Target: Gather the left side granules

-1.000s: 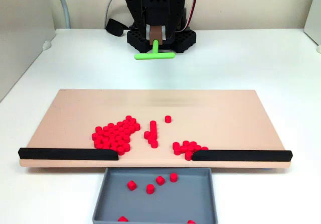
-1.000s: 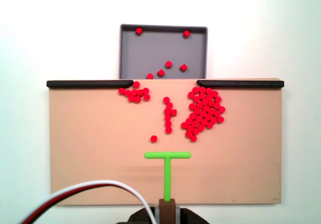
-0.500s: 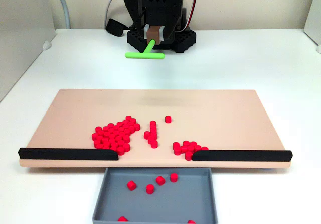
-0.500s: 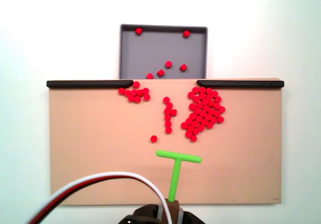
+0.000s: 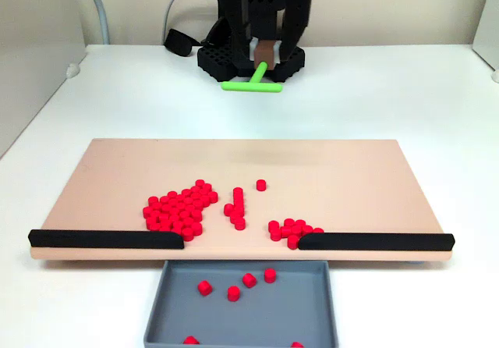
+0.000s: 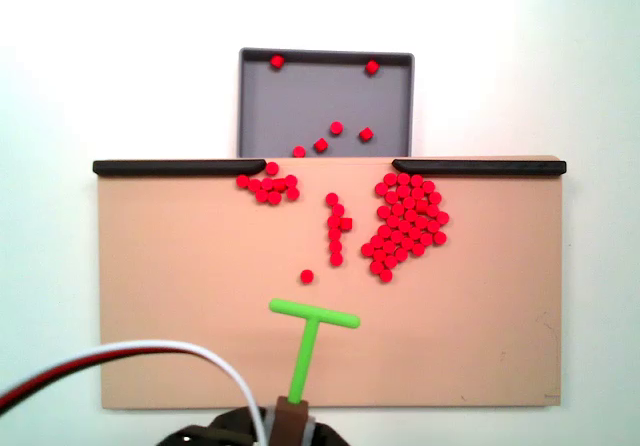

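Beyond the gripper (image 6: pixel 290 418) — clamped on the green T-shaped tool (image 6: pixel 312 318) — the granules (image 6: pixel 405 226) are seen, well apart.

I'm working over what looks like a lab or test bench. A plain white table (image 5: pixel 405 98) meets bare pale walls, with only a tan board (image 5: pixel 343 176) and grey tray (image 5: pixel 242 317) laid out.

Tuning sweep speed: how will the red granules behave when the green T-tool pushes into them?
The granules are stubby cylinders, so some would probably roll or scatter rather than slide as a block. They look small and light, so the T-tool should shift them easily. Strays already sit apart from the pile, one nearest the tool, which suggests that they separate readily.
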Controlling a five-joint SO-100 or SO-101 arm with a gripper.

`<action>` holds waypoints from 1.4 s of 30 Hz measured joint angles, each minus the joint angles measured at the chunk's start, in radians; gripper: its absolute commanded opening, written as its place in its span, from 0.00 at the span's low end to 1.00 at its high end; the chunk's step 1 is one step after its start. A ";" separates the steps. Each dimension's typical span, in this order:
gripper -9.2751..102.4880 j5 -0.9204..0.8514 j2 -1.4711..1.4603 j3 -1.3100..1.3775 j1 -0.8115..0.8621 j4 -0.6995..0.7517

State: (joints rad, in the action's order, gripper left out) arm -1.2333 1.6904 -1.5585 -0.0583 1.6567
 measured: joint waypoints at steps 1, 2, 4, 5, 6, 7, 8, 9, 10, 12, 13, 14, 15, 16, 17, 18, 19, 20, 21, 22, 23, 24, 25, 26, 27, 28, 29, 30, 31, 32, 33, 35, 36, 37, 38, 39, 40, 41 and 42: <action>0.08 0.028 0.000 0.000 -0.017 0.000; 0.08 0.057 0.000 0.000 -0.032 0.000; 0.08 0.118 0.000 0.000 -0.061 0.000; 0.08 0.149 -0.003 0.000 -0.077 0.000; 0.08 0.183 -0.009 0.000 -0.092 0.000; 0.08 0.215 -0.021 0.000 -0.106 0.000; 0.08 0.249 -0.035 0.000 -0.121 0.000; 0.08 0.284 -0.048 0.000 -0.135 -0.002; 0.08 0.319 -0.057 0.000 -0.146 -0.006; 0.08 0.396 -0.066 0.000 -0.163 -0.006; 0.08 0.431 -0.071 0.000 -0.169 -0.006; 0.08 0.466 -0.075 0.000 -0.173 -0.006; 0.08 0.497 -0.078 0.000 -0.178 -0.006; 0.08 0.525 -0.080 0.000 -0.179 -0.006; 0.08 0.551 -0.080 0.000 -0.184 -0.006; 0.08 0.574 -0.081 0.000 -0.187 -0.006; 0.08 0.595 -0.084 0.000 -0.190 -0.006; 0.08 0.615 -0.086 0.000 -0.195 -0.006; 0.08 0.643 -0.087 0.000 -0.196 -0.009; 0.08 0.678 -0.087 0.000 -0.196 -0.023; 0.08 0.719 -0.092 0.000 -0.196 -0.055; 0.08 0.758 -0.097 0.000 -0.196 -0.089; 0.08 0.785 -0.103 0.000 -0.196 -0.117; 0.08 0.802 -0.106 0.000 -0.198 -0.129; 0.08 0.815 -0.110 0.000 -0.201 -0.130; 0.08 0.828 -0.117 0.000 -0.206 -0.127; 0.08 0.842 -0.123 0.000 -0.209 -0.132; 0.08 0.857 -0.130 0.000 -0.213 -0.135; 0.08 0.876 -0.140 0.000 -0.218 -0.135; 0.08 0.890 -0.149 0.000 -0.222 -0.137; 0.08 0.907 -0.155 0.000 -0.229 -0.140; 0.08 0.948 -0.167 0.000 -0.241 -0.140; 0.08 0.971 -0.173 0.000 -0.247 -0.138; 0.08 0.997 -0.179 0.000 -0.253 -0.138; 0.08 1.025 -0.186 0.000 -0.258 -0.138; 0.08 1.055 -0.190 0.000 -0.261 -0.138; 0.08 1.083 -0.196 0.000 -0.262 -0.140; 0.08 1.111 -0.206 0.006 -0.264 -0.138; 0.08 1.140 -0.218 0.020 -0.265 -0.138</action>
State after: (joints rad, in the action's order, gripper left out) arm -0.0936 1.4726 -1.5386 -0.3237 1.5186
